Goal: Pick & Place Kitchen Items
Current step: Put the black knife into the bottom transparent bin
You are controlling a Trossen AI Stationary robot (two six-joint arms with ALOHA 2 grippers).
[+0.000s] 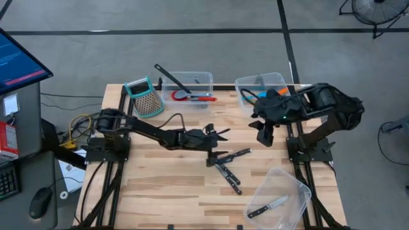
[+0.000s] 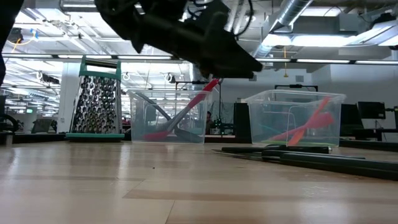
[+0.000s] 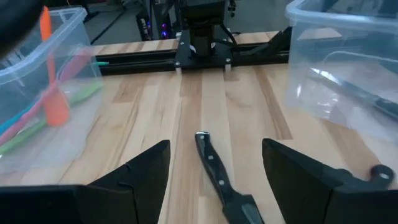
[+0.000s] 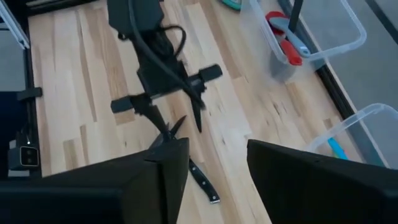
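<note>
The left gripper (image 1: 222, 134) hovers over the middle of the wooden table (image 1: 160, 185), its fingers (image 3: 134, 180) spread apart around nothing, just above a cluster of black-handled steel knives (image 1: 227, 165). The right gripper (image 1: 265, 136) hangs empty beside the clear plastic bin (image 1: 262, 86) of colourful utensils (image 2: 305, 127), fingers (image 4: 292, 180) apart. Another black-handled knife (image 1: 268, 206) lies in the tipped clear bin (image 1: 297, 191) at the near right corner.

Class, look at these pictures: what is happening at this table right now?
Two robot arms are sorting kitchen tools into clear bins. The left gripper hangs open over loose knives at mid-table, holding nothing. The right gripper hovers empty near the right bin, which holds colourful utensils. Another bin holds a ladle and red-headed spatula; a third holds one knife. A grater stands at the back.
</note>
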